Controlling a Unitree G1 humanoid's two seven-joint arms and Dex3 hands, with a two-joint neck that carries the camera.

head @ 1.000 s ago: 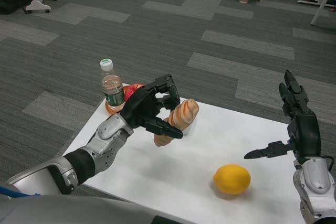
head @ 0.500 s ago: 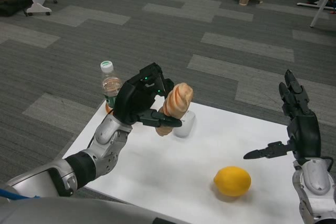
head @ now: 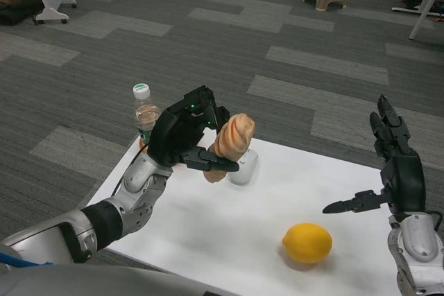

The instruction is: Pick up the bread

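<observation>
so going left to right: water bottle point(head: 145, 111) stands at the table's point(head: 229, 233) far-left corner, around 10 o'clock. Next, the left hand point(head: 186, 134) is wrapped around the bread point(head: 229, 145), holding it up off the table, long axis tilted steeply, top end leaning toward 1 o'clock. Something white point(head: 244, 166) sits just below it. Lemon point(head: 307, 242) lies at about 4 o'clock from the bread. Right hand point(head: 395, 175) hangs far right, fingers spread, holding nothing, so the left is clearly the nearer one
</observation>
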